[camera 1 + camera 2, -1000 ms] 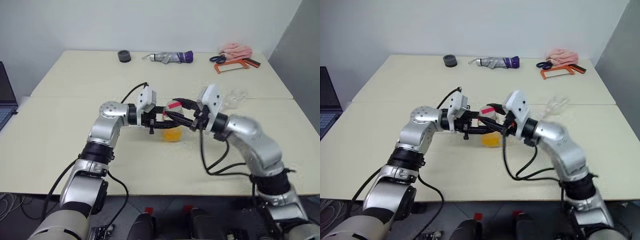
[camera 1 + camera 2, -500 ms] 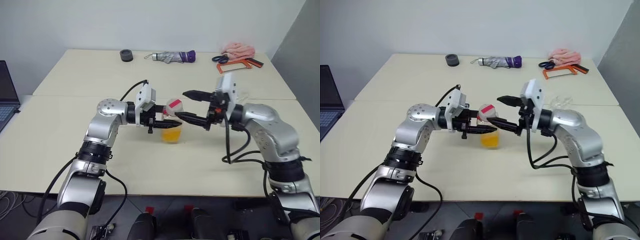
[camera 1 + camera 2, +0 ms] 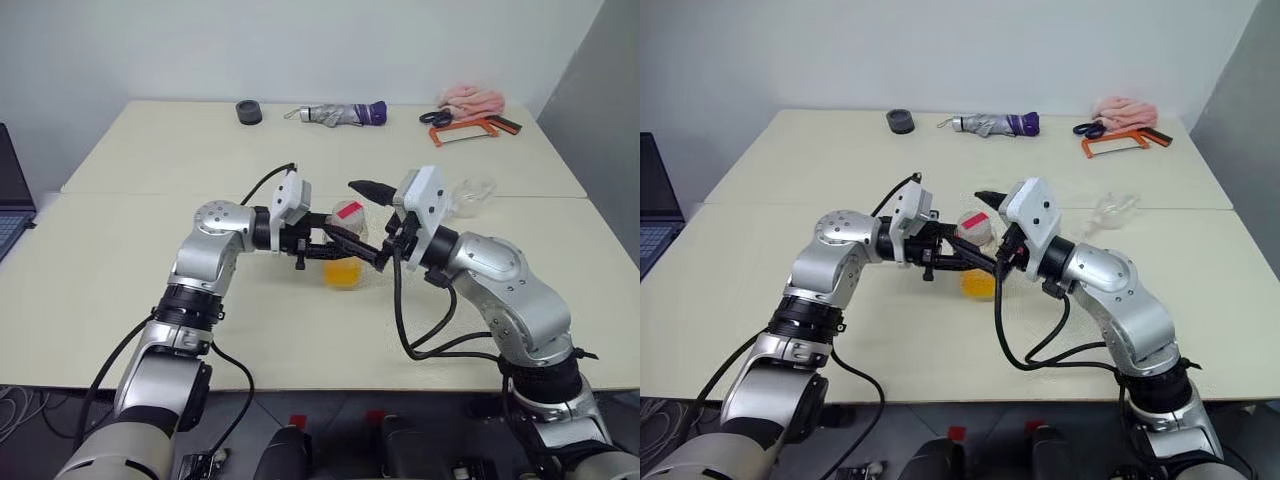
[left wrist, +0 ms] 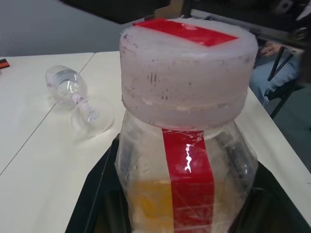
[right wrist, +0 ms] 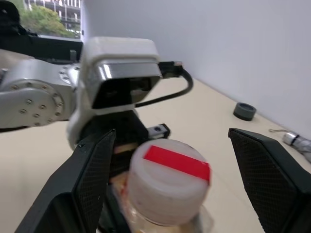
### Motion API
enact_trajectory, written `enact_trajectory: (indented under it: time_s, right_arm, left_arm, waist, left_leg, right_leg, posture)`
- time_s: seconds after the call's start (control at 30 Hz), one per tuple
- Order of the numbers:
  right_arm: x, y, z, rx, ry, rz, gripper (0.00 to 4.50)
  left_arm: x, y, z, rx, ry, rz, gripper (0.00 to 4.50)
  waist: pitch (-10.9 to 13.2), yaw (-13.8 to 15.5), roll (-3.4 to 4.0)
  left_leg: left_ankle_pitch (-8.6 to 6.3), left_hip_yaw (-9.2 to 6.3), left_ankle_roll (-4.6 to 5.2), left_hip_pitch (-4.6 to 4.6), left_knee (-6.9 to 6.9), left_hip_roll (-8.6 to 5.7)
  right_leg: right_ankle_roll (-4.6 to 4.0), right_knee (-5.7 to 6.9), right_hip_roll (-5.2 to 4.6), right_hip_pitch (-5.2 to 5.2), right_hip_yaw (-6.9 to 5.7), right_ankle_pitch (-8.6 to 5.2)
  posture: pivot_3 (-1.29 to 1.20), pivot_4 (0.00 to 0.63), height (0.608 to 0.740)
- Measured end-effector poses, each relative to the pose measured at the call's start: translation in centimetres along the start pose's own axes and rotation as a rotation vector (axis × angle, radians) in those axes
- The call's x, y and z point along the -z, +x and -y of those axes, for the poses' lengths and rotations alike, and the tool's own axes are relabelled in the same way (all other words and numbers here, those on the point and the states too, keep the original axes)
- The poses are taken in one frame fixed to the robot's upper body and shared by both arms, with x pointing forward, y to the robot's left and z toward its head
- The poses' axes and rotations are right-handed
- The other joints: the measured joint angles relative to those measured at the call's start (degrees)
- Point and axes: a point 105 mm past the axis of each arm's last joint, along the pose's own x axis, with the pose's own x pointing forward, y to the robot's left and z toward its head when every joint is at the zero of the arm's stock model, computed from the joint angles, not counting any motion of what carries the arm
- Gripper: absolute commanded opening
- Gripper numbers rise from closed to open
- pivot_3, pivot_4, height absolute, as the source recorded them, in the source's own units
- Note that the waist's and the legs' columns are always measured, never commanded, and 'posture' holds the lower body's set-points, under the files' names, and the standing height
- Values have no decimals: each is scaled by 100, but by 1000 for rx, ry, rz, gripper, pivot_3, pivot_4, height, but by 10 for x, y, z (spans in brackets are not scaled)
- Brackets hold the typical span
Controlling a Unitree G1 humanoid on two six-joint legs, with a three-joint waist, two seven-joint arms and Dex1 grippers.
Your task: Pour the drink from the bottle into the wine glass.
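Beige table (image 3: 150, 290), pale-capped bottle (image 4: 187, 145), orange drink (image 3: 345, 271)

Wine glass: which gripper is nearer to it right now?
Right. The right gripper hangs open around the bottle's cap, on the side toward the wine glass, which lies tipped over. The left gripper, shut on the bottle, sits farther away.

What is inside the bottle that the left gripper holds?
The bottle holds orange-yellow drink in its lower part. The red label strip and the left gripper hide the rest.
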Motion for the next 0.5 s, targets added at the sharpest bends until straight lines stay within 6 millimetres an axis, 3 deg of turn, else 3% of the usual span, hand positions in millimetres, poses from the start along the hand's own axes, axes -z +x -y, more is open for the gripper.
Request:
enact_trajectory:
  time_s: [0.5]
  right_arm:
    - [8,-18,7,12,6,-48,3950]
  left_arm:
    - [3,-3,-3,-12,-10,-8,1815]
  waist:
    - [0,2,0]
  left_leg:
    - [-2,0,3,1,0,0]
  right_leg:
    - [0,0,2,0,0,0]
  posture:
    - [0,150,740]
